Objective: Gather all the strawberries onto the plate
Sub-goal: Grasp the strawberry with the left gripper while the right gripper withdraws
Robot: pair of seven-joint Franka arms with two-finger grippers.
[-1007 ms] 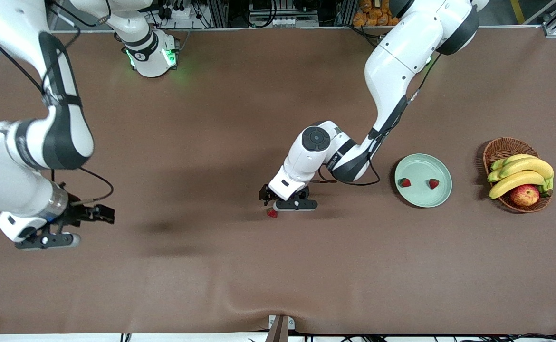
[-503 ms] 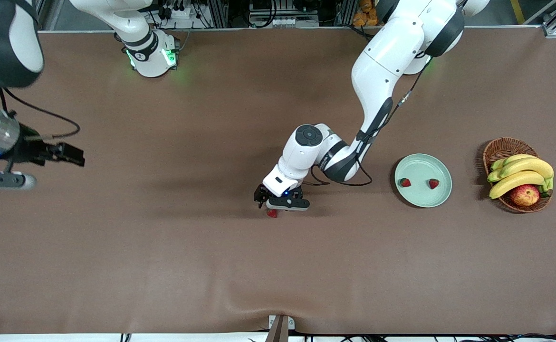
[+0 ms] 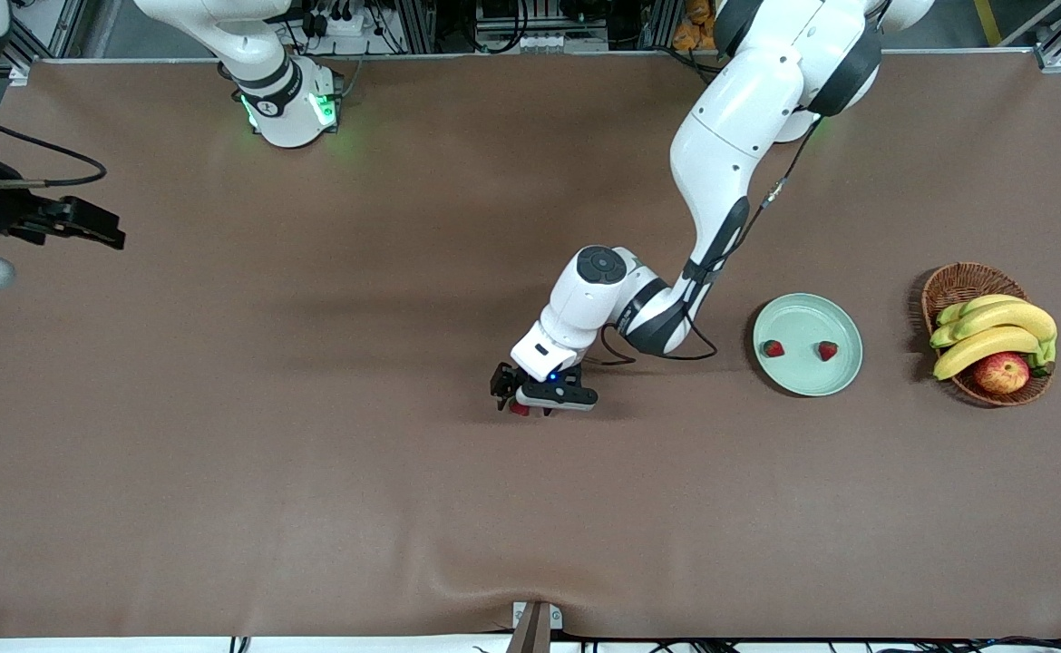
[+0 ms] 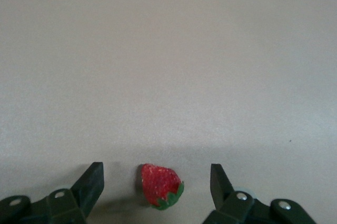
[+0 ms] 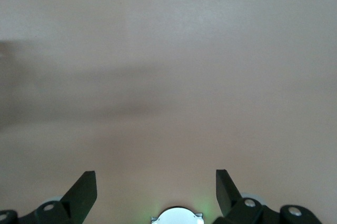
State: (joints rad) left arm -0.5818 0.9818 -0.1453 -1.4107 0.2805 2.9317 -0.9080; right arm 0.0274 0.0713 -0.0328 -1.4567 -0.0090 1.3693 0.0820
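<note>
1. Left pincer (image 4: 157,182) is low at mid-worktop (image 3: 313,508), fingers apart around a loose strawberry (image 4: 161,186), not touching it.
2. Right pincer (image 5: 156,190) draws back, spread, toward its end.
3. Two strawberries (image 3: 773,348) lie on the plate (image 3: 807,385).

The brown table (image 3: 313,508) lay bare across its middle and toward the right arm's end, so a gripper could pass freely there. The left gripper (image 4: 157,182) stood low with its fingers (image 4: 92,182) apart around a lone strawberry (image 4: 160,186), with a gap on both sides. Toward the left arm's end stood a plate (image 3: 803,385) holding two strawberries (image 3: 773,348), and beside it a basket (image 3: 952,281) of fruit. The right gripper (image 5: 156,190) was drawing back, open, toward the table's edge, clear of everything.
</note>
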